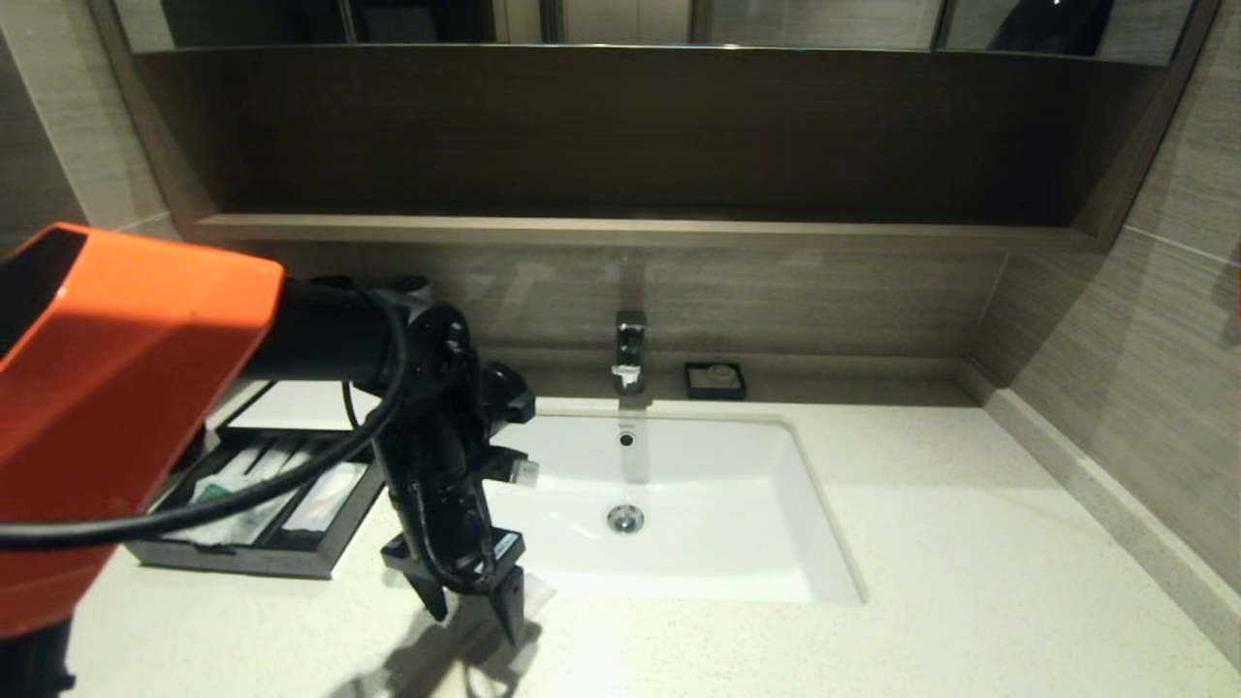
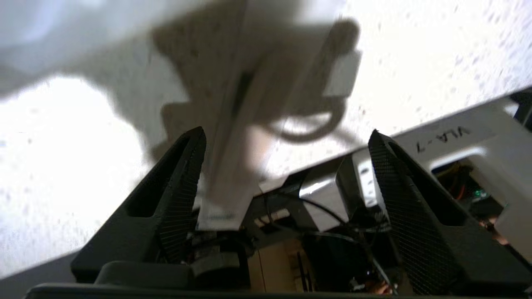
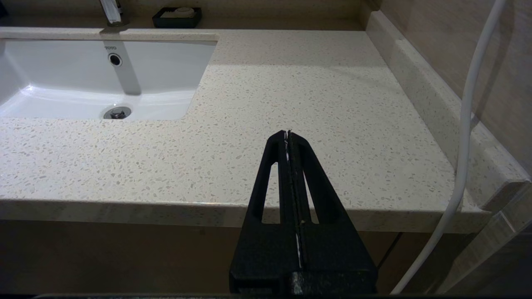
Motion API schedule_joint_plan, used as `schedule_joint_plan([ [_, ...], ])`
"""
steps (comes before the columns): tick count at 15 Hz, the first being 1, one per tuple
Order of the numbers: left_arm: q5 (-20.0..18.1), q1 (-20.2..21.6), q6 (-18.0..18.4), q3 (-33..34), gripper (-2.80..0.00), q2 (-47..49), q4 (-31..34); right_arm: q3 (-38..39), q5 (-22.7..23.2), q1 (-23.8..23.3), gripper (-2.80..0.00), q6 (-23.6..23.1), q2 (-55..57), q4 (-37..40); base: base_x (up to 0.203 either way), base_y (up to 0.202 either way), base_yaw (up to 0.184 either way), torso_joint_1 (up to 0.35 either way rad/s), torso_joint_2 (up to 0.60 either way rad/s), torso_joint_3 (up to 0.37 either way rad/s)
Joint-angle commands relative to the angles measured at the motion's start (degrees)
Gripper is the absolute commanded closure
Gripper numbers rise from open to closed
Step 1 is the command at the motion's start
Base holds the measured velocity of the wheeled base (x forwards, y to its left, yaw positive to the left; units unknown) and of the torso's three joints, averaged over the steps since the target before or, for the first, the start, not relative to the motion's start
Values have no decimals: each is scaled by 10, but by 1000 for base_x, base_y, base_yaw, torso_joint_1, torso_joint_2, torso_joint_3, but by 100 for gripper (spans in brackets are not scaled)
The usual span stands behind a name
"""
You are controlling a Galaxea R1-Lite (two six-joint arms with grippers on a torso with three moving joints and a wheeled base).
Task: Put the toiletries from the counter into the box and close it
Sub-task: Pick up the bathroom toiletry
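A dark open box (image 1: 334, 543) stands on the counter left of the sink and holds several white toiletry packets (image 1: 320, 496). My left gripper (image 1: 475, 620) points down over the counter in front of the sink's left corner, right of the box. It is open (image 2: 286, 132). A long white packet (image 2: 226, 182) lies on the counter between the fingers, close to one finger (image 2: 183, 195); I cannot tell whether they touch. My right gripper (image 3: 287, 132) is shut and empty, low before the counter's front edge on the right.
The white sink (image 1: 766, 504) with its tap (image 1: 629, 351) lies in the middle. A black soap dish (image 1: 715, 380) stands behind it. A shelf (image 1: 640, 231) runs across the back wall. A wall ledge (image 3: 419, 83) bounds the counter on the right.
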Motion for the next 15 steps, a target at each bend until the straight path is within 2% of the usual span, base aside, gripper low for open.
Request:
schedule_joint_plan([
  [1, -4, -5, -3, 7, -280, 16, -16, 0, 0, 0, 0, 0, -1, 0, 0, 0, 0, 0, 0, 0],
  [9, 26, -28, -5, 54, -280, 7, -21, 0, 0, 0, 0, 0, -1, 0, 0, 0, 0, 0, 0, 0],
  [12, 46, -36, -28, 72, -280, 2, -56, 0, 0, 0, 0, 0, 0, 0, 0, 0, 0, 0, 0, 0],
  [15, 57, -36, -29, 82, -280, 3, -69, 0, -1, 0, 0, 0, -1, 0, 0, 0, 0, 0, 0, 0],
])
